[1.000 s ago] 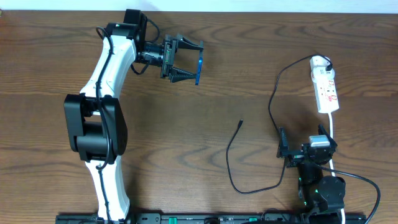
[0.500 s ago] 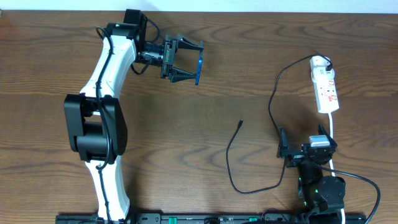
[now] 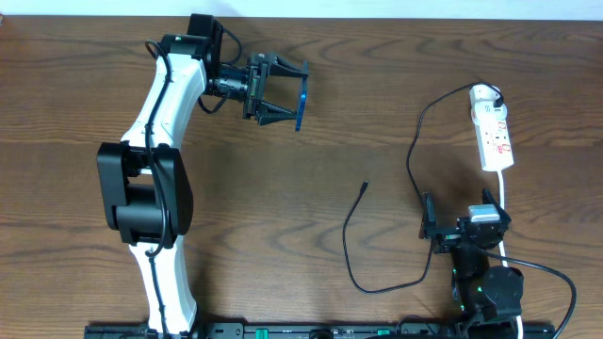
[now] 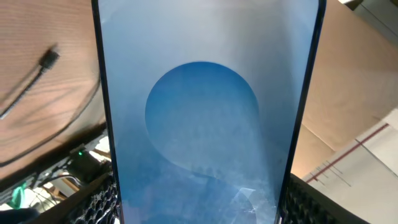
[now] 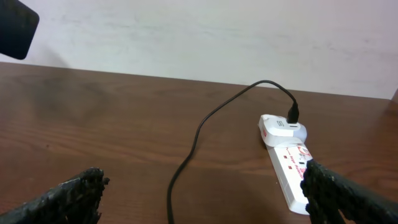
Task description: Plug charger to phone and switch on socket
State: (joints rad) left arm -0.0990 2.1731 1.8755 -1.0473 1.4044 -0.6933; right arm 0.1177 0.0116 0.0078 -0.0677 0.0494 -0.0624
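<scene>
My left gripper (image 3: 287,92) is shut on the phone (image 3: 301,104), held on edge above the table at the back left; its blue screen fills the left wrist view (image 4: 205,112). The charger cable (image 3: 350,254) lies on the table, its connector tip (image 3: 365,186) loose at centre right and also seen in the left wrist view (image 4: 48,59). The cable runs up to the white socket strip (image 3: 493,137) at the right, where it is plugged into a white adapter (image 5: 283,129). My right gripper (image 3: 462,229) is open and empty at the front right, with the cable (image 5: 186,168) between its fingers' view.
The socket's white cord (image 3: 504,202) runs down past my right arm's base (image 3: 485,287). My left arm (image 3: 151,169) stretches along the left side of the wooden table (image 3: 283,179). A pale wall (image 5: 199,31) stands behind the table.
</scene>
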